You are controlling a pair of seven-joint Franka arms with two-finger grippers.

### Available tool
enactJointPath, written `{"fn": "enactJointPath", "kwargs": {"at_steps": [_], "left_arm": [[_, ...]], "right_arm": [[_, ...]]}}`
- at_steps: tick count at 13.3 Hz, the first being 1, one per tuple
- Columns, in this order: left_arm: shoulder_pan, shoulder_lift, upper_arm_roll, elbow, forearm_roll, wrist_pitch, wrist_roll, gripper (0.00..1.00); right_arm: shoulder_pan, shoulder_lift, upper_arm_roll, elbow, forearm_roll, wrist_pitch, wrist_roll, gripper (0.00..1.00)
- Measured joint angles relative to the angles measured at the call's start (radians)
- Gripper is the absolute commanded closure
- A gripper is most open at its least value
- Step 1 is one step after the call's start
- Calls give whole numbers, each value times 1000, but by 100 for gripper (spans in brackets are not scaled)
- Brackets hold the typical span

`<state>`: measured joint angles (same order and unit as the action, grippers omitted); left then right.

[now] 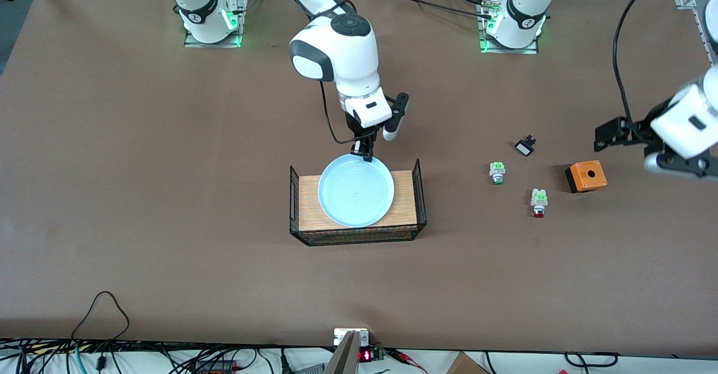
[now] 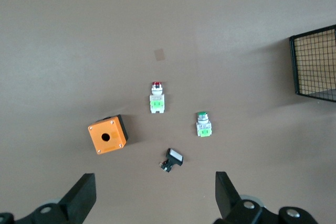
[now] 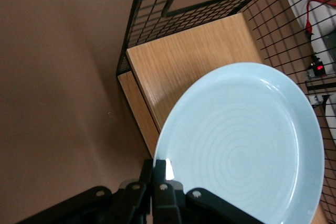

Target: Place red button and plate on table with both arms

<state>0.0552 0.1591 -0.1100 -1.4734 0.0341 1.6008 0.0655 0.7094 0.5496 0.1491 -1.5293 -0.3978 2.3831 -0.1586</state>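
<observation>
The pale light-blue plate [image 1: 355, 190] is held over the wood-topped platform [image 1: 403, 201] with black mesh sides; it fills the right wrist view [image 3: 247, 150]. My right gripper [image 1: 362, 153] is shut on the plate's rim at the edge nearest the robots' bases [image 3: 159, 174]. The red button [image 1: 539, 202] lies on the brown table [image 1: 168, 194] toward the left arm's end; it also shows in the left wrist view [image 2: 157, 98]. My left gripper [image 2: 152, 200] is open and empty, up in the air over the table beside the orange box.
A green-tipped switch [image 1: 497, 172] [image 2: 203, 124], a small black-and-white part [image 1: 525, 147] [image 2: 172, 159] and an orange box with a round hole [image 1: 585, 176] [image 2: 107, 134] lie near the red button. Cables run along the table's front edge.
</observation>
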Motion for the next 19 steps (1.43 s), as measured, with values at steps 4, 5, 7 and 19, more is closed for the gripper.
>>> {"fn": "enactJointPath", "kwargs": {"at_steps": [4, 5, 7, 19], "left_arm": [[-72, -176, 81, -275, 0, 176, 0, 0], [-73, -197, 82, -308, 0, 190, 1, 0], [-75, -207, 82, -325, 0, 202, 1, 0], [-88, -207, 82, -313, 0, 193, 1, 0]], "right_arm": [[11, -124, 16, 10, 83, -151, 71, 100], [13, -157, 17, 10, 85, -216, 111, 100], [14, -206, 16, 9, 86, -346, 178, 100], [-37, -237, -288, -183, 45, -617, 326, 100]]}}
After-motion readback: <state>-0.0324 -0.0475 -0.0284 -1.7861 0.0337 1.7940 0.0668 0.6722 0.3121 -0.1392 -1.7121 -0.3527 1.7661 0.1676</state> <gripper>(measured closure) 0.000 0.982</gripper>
